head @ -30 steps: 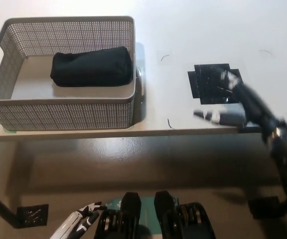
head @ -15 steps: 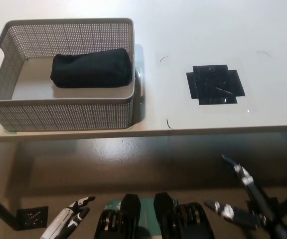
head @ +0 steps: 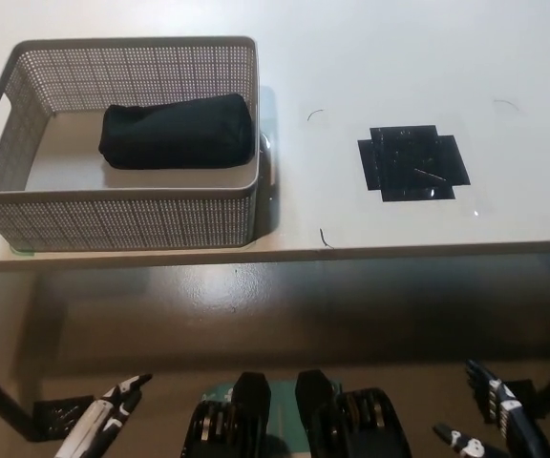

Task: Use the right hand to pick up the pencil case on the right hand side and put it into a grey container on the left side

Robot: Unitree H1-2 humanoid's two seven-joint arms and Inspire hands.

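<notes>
The black pencil case (head: 178, 134) lies inside the grey mesh container (head: 122, 215) on the table's left side. My black right hand (head: 497, 425) is down at the bottom right, below the table edge, open and holding nothing. Only the tips of my white left hand (head: 103, 427) show at the bottom left, below the table.
A black tape cross (head: 412, 162) marks the white table (head: 370, 57) to the right of the container. The table's front edge (head: 351, 253) runs across the middle of the picture, with floor below it.
My right hand has dropped from the table's right front edge to below the table at the bottom right. The left hand has moved a little to the left. The pencil case has stayed in the container.
</notes>
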